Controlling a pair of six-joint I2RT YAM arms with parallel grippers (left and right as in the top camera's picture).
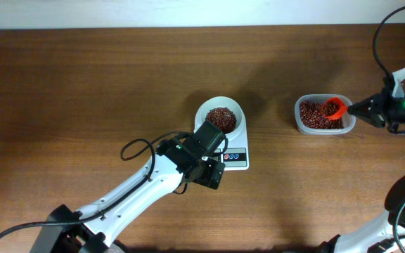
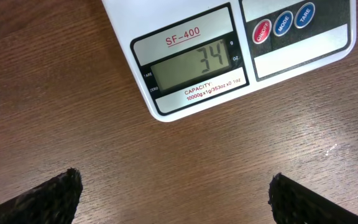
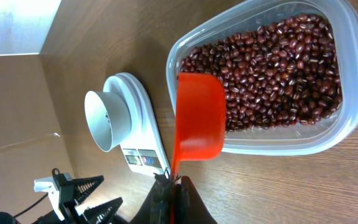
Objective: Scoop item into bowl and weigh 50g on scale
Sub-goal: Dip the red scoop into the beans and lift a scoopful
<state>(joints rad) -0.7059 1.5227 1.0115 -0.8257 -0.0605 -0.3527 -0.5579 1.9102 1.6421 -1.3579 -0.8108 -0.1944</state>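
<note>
The white bowl (image 1: pixel 204 111) stands on the white scale (image 1: pixel 236 157) and holds a heap of dark red beans (image 1: pixel 221 118). My left gripper (image 1: pixel 213 174) hovers open over the table just in front of the scale, nothing between its fingers. In the left wrist view the scale (image 2: pixel 303 50) shows 34 on its display, and the left gripper (image 2: pixel 176 194) is spread wide. My right gripper (image 1: pixel 355 108) is shut on the handle of a red scoop (image 1: pixel 335 107), whose cup lies over the beans (image 3: pixel 278 68) in a clear tub (image 1: pixel 305 124). Scoop (image 3: pixel 199 124), bowl (image 3: pixel 107 118), right gripper (image 3: pixel 174 183).
The left arm's black cable loops in the air above the wood. My left gripper on its white arm (image 3: pixel 73 193) shows at the lower left of the right wrist view. A pale wall borders the table's far edge.
</note>
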